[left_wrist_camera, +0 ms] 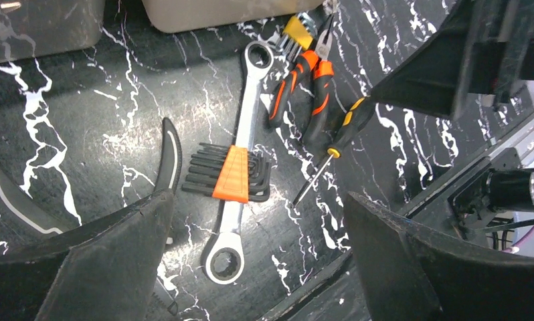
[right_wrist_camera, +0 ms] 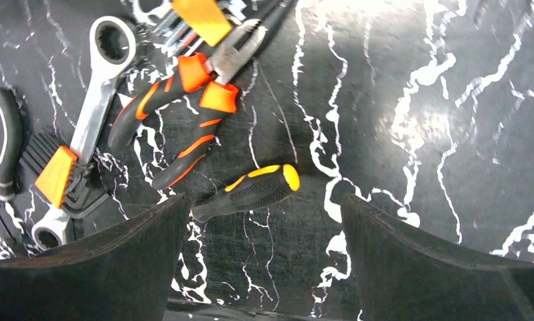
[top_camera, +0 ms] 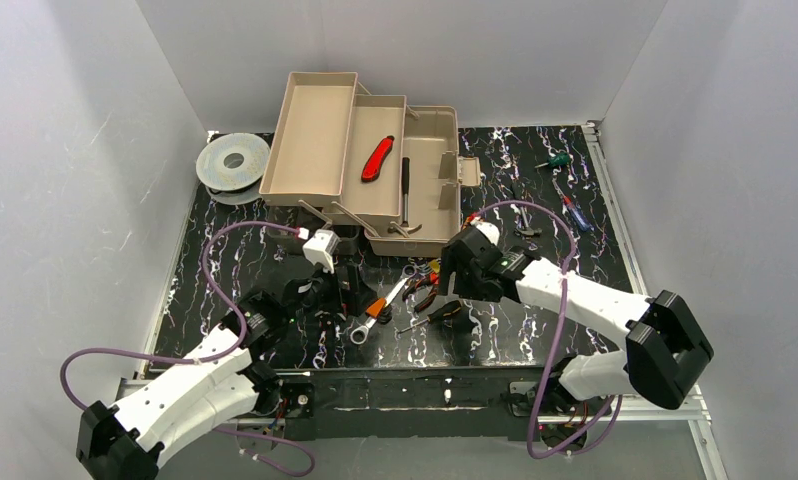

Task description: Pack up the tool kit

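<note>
The tan toolbox [top_camera: 320, 140] stands open at the back, trays folded out. A red knife [top_camera: 377, 158] lies in its middle tray and a hammer [top_camera: 405, 200] in its base. On the black marbled mat in front lie a silver wrench [top_camera: 365, 328] [left_wrist_camera: 251, 100] [right_wrist_camera: 97, 100], orange pliers [left_wrist_camera: 298, 80] [right_wrist_camera: 177, 114], an orange hex-key holder [left_wrist_camera: 232, 174] lying across the wrench, and a yellow-black screwdriver [left_wrist_camera: 348, 120] [right_wrist_camera: 251, 190]. My left gripper [top_camera: 337, 290] [left_wrist_camera: 256, 221] is open and empty, well above the wrench's near end. My right gripper [top_camera: 453, 278] [right_wrist_camera: 263, 210] is open and empty, just beside the screwdriver handle.
A round grey wire spool [top_camera: 233, 160] sits left of the toolbox. A green screwdriver [top_camera: 553, 161] and a blue-red one [top_camera: 573, 212] lie at the back right. A black curved handle [left_wrist_camera: 170, 154] lies left of the hex keys, and a yellow key set [left_wrist_camera: 298, 30] near the box. White walls enclose the mat.
</note>
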Robot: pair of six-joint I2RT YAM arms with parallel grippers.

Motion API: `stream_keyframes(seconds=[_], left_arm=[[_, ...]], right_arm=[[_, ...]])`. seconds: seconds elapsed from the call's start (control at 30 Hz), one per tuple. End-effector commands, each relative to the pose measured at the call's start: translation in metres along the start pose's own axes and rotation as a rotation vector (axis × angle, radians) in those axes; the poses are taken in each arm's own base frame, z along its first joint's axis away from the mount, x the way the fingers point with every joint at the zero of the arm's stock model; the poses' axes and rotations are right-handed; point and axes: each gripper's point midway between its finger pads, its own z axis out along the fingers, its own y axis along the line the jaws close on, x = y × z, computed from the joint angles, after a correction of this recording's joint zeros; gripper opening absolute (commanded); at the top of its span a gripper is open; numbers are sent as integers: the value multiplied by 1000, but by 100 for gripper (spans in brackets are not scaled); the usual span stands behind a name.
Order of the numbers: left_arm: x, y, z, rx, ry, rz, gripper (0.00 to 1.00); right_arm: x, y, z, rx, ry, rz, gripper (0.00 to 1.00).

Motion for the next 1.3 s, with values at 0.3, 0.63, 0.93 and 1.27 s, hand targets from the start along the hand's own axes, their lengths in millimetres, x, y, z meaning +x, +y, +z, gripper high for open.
stream_keyframes(seconds=[0.3, 0.63, 0.93, 1.27], left_arm=[[7, 3, 7, 11, -6, 29, 98], [14, 5, 5, 21, -11, 25, 98], [16, 10, -1, 9, -22, 37, 98], [16, -13, 1, 128, 10, 79, 98]], right_arm=[[5, -15, 1, 183, -95, 454, 85], [21, -11, 27, 218, -39, 544, 75], [36, -6, 47, 251, 36, 526, 50], [18, -15, 26, 175, -78, 473, 1]])
